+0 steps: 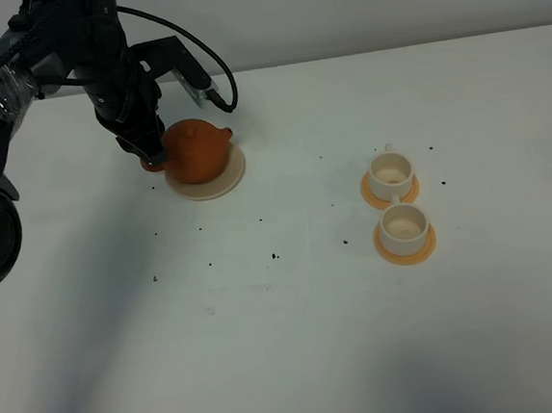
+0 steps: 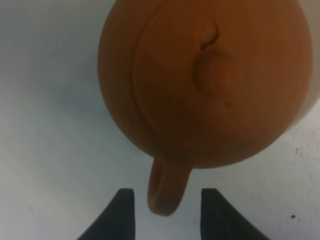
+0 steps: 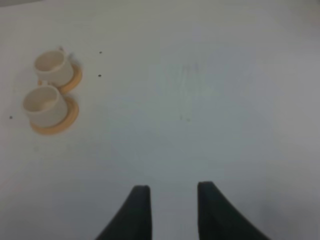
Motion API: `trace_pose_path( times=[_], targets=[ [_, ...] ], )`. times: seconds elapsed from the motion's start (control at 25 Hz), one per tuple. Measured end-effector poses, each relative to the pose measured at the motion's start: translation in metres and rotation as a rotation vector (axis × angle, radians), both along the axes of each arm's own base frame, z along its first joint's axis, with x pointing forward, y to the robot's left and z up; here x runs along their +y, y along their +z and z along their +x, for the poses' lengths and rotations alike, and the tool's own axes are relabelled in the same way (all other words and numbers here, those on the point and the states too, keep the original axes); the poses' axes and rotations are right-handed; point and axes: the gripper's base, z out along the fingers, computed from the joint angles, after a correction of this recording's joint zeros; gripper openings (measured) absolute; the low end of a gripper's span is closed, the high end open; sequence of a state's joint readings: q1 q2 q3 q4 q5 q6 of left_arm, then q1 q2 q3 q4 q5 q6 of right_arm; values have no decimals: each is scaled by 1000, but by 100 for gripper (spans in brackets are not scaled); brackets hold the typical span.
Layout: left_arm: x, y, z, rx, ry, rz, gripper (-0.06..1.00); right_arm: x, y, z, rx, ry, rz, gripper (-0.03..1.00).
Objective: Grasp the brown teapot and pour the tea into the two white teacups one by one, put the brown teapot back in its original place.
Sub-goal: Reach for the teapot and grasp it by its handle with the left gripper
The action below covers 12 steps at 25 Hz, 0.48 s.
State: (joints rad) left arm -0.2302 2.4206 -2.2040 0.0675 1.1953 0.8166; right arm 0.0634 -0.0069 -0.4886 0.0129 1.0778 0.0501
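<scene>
The brown teapot (image 1: pixel 198 148) sits upright on its cream saucer (image 1: pixel 227 182), the original place, at the back left of the table. My left gripper (image 1: pixel 151 156) is at the teapot's handle side. In the left wrist view its two black fingers straddle the loop handle (image 2: pixel 164 192) with a small gap on each side, so the left gripper (image 2: pixel 167 194) is open. The two white teacups (image 1: pixel 390 172) (image 1: pixel 403 224) stand on orange coasters at the right, also in the right wrist view (image 3: pixel 52 65) (image 3: pixel 42 102). Whether they hold tea I cannot tell. My right gripper (image 3: pixel 173 187) is open over bare table.
Small dark specks (image 1: pixel 275 256) are scattered on the white tabletop. The left arm and its cable (image 1: pixel 199 49) rise over the table's back left corner. The table's far edge (image 1: pixel 388 50) runs behind the teapot.
</scene>
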Motion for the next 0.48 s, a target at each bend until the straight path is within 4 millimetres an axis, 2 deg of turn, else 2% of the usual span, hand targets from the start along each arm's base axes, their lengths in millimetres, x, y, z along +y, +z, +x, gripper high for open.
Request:
trace_pose_path(
  times=[0.24,0.48],
  targets=[
    [0,-9,1,19,-29,8,33,0,0,0,0,0,1,24],
    [-1,-10,1,19,-55,9,33,0,0,0,0,0,1,24]
  ],
)
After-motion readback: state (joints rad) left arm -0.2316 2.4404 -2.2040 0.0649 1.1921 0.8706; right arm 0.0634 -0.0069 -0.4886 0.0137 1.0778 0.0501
